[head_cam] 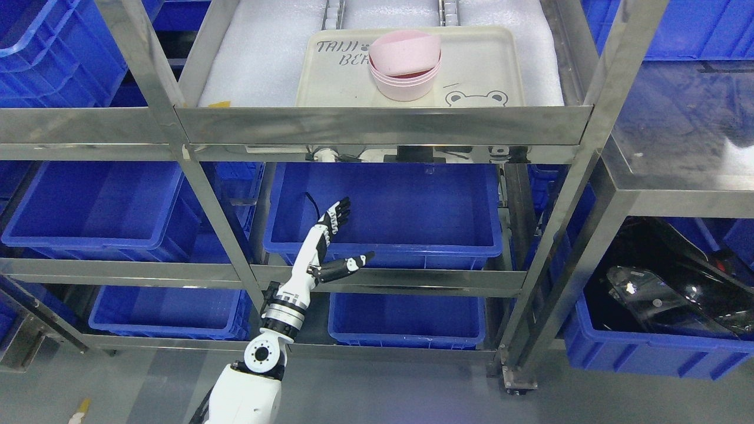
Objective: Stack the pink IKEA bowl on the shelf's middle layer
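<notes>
Pink bowls sit nested on a cream tray on the white-padded shelf layer at the top of the head view. The topmost bowl is tilted inside the stack. My left hand hangs well below that layer, in front of the blue bin on the level beneath. Its fingers are spread and the thumb points right, with nothing held. The left arm rises from the bottom edge, left of the middle. My right arm does not show.
The steel shelf frame has slanted posts on both sides of the hand. Blue bins fill the lower levels and the neighbouring rack at left. A bin at lower right holds black, plastic-wrapped parts. Grey floor lies below.
</notes>
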Robot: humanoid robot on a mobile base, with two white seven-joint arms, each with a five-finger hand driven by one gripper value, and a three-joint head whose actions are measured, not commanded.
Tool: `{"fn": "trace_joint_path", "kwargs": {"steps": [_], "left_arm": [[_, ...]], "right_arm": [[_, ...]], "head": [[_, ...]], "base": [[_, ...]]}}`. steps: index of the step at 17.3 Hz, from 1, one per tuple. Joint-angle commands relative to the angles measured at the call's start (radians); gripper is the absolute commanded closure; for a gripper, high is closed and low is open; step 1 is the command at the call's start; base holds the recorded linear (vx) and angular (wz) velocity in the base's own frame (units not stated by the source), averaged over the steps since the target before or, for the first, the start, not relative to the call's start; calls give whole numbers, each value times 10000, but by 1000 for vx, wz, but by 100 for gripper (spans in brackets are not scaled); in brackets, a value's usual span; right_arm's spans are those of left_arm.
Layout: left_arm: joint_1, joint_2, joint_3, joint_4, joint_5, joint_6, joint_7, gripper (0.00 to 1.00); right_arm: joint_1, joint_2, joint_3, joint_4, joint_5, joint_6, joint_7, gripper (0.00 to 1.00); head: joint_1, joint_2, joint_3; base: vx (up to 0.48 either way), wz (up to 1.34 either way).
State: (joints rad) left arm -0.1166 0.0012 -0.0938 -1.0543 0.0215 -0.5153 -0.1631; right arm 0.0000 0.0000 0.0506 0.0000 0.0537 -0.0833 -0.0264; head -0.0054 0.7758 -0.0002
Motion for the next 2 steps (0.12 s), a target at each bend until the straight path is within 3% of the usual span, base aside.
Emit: {"fn": "trace_joint_path", "kwargs": {"steps": [1, 2], "left_arm": [[-306, 163, 2242, 634, 276, 229, -25, 1], [-306, 163, 2197, 634, 276, 229, -25, 1]], "right_arm": [[230, -175, 0, -175, 0, 4, 4, 0], [230, -175, 0, -175, 0, 4, 4, 0]], "head": [[0, 0, 0], [0, 0, 0]], "base": [[10, -36], [10, -36]]}}
